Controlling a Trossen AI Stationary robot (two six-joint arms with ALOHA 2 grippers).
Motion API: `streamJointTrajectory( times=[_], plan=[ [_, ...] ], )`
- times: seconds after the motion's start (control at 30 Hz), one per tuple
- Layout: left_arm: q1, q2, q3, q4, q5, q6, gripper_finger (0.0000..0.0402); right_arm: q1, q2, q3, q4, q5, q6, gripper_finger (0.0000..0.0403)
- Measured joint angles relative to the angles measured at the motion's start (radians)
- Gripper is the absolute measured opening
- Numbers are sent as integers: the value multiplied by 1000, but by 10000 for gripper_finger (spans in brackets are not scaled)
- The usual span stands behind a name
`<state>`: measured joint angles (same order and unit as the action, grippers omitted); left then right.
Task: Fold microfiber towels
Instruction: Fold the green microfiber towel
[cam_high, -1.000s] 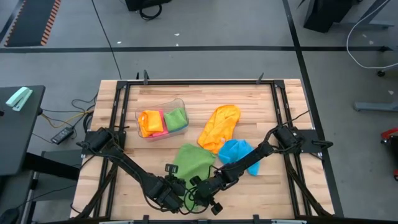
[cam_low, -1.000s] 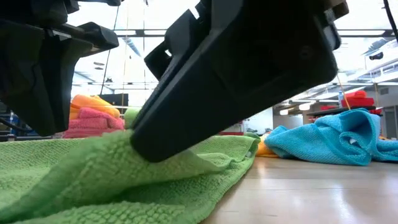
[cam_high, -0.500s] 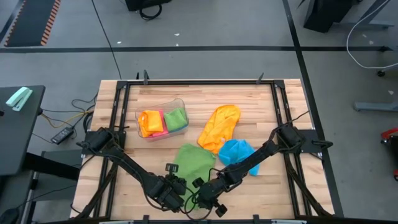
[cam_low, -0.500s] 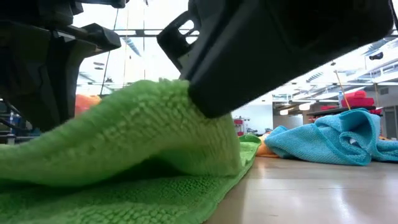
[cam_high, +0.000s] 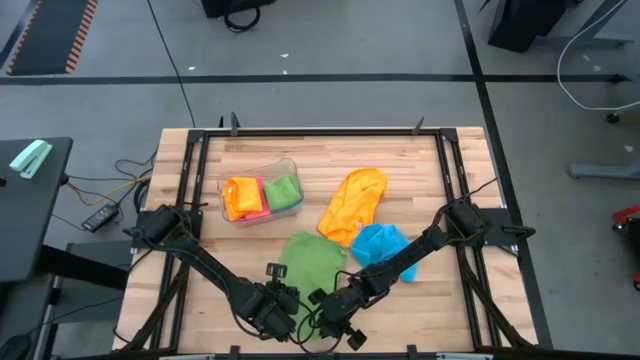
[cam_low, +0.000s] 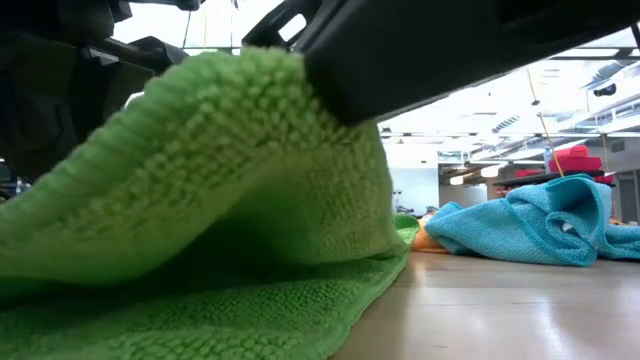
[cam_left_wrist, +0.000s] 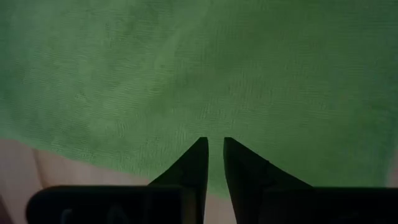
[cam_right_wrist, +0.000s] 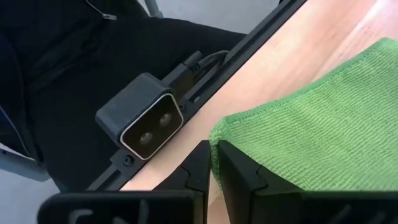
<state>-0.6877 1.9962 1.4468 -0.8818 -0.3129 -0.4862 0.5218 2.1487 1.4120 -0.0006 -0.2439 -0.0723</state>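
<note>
Both arms reach low over the near edge of the green towel (cam_high: 311, 262); the right gripper (cam_right_wrist: 213, 163) pinches its near corner, lifted off the table (cam_high: 440, 300), and the left gripper (cam_left_wrist: 213, 152), fingers nearly together, sits on that hem. Beyond the green towel lie the blue towel (cam_high: 381, 243) and the orange towel (cam_high: 354, 203); farther left, a clear tub (cam_high: 262, 192) holds folded ones.

A pale wooden counter (cam_high: 440, 300) framed in black rails is carrying everything. A green towel (cam_high: 310, 262) is lying near the middle of the front edge, its front part lifting off the wood. A blue towel (cam_high: 380, 245) is sitting just to its right, touching an orange towel (cam_high: 352, 205) behind it. A clear plastic tub (cam_high: 292, 165) is resting toward the back left, holding folded towels.
</note>
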Motion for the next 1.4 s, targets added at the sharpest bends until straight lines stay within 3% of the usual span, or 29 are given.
streamJointTrajectory(
  times=[0.47, 0.77, 1.13, 1.4],
  plan=[
    [-104, 0, 51, -49, 17, -13, 101, -5, 0, 0, 8, 0, 24, 123],
    [-93, 0, 51, -4, -172, -41, 116, -39, -6, 1, -45, 8, 72, 135],
    [-87, 84, 50, -23, 42, -78, 91, -14, -112, 2, -248, 208, 62, 133],
    [-108, 106, 51, -94, 94, -131, 80, -9, -115, -18, -255, 236, 58, 133]
  ],
)
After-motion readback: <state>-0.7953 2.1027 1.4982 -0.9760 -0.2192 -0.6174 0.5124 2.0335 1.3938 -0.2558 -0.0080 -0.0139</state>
